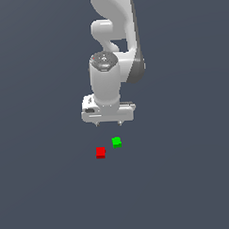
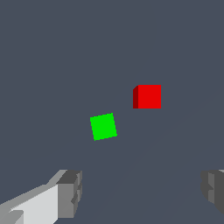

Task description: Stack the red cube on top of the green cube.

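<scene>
The red cube (image 1: 100,152) lies on the grey floor, just to the exterior view's left of and a little nearer than the green cube (image 1: 116,141). The two cubes stand apart, not touching. My gripper (image 1: 108,123) hangs above the floor, behind the cubes in the exterior view, pointing down. Its fingers are spread wide and hold nothing. In the wrist view the red cube (image 2: 148,96) and the green cube (image 2: 103,126) both lie ahead of my open gripper (image 2: 142,194), with one fingertip (image 2: 70,192) at each side.
The white arm (image 1: 114,41) rises behind the gripper. The plain dark grey floor (image 1: 185,179) stretches all around the cubes with nothing else on it.
</scene>
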`<state>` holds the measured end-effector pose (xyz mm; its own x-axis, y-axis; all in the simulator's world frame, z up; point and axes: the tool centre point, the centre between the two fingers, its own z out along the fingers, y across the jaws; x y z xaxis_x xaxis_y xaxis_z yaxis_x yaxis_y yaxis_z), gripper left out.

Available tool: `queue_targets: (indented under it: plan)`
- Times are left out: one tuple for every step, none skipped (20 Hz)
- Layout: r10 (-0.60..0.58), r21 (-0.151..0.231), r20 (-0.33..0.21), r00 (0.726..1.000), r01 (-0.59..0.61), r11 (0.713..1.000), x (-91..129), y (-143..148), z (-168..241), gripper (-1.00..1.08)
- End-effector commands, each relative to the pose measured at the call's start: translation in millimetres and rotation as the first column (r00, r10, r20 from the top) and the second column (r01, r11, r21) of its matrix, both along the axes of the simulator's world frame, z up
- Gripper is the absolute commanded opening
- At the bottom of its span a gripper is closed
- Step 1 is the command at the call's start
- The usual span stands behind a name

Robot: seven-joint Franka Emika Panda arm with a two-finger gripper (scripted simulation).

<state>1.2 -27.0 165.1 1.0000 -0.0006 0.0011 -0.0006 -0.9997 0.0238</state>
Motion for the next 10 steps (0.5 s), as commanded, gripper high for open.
queue_targets:
  plan:
    - [0.0,0.0,0.0,1.0,0.0,1.0,0.0,0.0,0.0,1.0]
    - [0.0,0.0,0.0,1.0,0.0,1.0,0.1,-0.1,-0.2,1.0]
    - [0.0,0.0,0.0,1.0,0.0,1.0,0.5,-0.4,-0.8,1.0]
    - [0.0,0.0,0.0,1.0,0.0,1.0,1.2,-0.8,-1.7,1.0]
    - [0.0,0.001,0.0,1.0,0.0,1.0,2.2,-1.6,-3.0,1.0]
    - [0.0,0.001,0.0,1.0,0.0,1.0,3.4,-2.4,-4.7,1.0]
    - [0.0,0.002,0.0,1.0,0.0,1.0,4.9,-3.5,-6.8,1.0]
    - [0.0,0.002,0.0,1.0,0.0,1.0,6.6,-4.8,-9.3,1.0]
    - [0.0,0.003,0.0,1.0,0.0,1.0,8.7,-6.3,-12.1,1.0]
    - [0.0,0.004,0.0,1.0,0.0,1.0,10.9,-7.9,-15.3,1.0]
